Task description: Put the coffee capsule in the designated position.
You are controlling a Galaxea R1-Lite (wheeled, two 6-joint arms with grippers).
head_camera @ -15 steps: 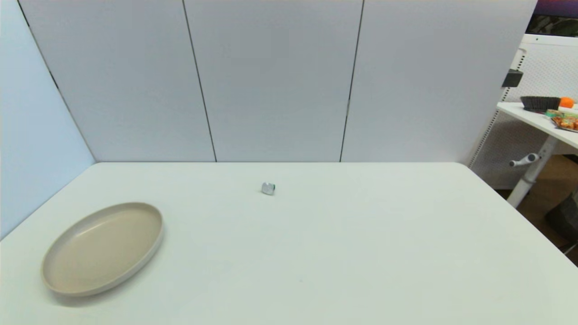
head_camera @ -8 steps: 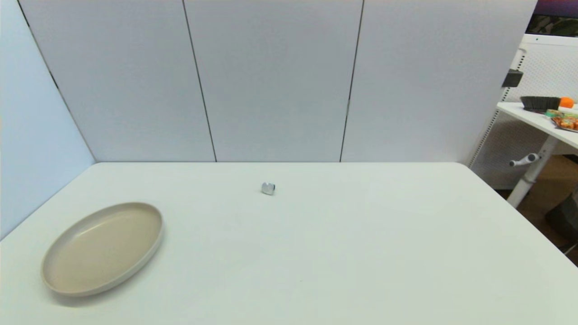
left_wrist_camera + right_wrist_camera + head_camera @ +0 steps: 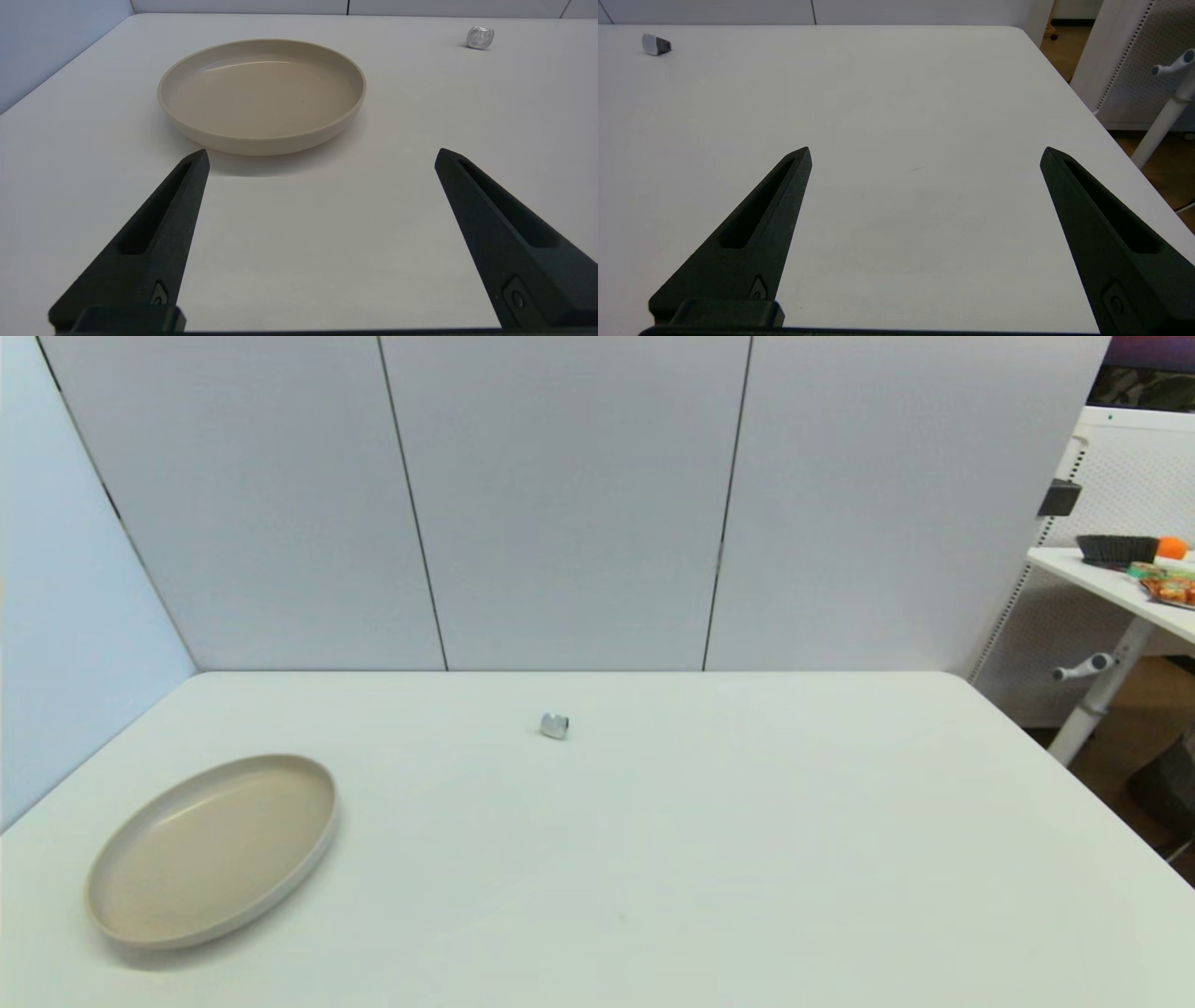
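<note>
Well beyond the wide-open left gripper [image 3: 321,156] and right gripper [image 3: 926,154], the coffee capsule [image 3: 555,725] is seen, apparently tipped sideways, on the counter [image 3: 709,859].

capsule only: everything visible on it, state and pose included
The coffee capsule is tiny, with a crinkled shiny silver foil face and a dark grey tapered body that shows in the right wrist view. It lies on its side on the white table, toward the far middle, well apart from the beige plate. Nothing touches it but the table; neither gripper is near it.
</note>
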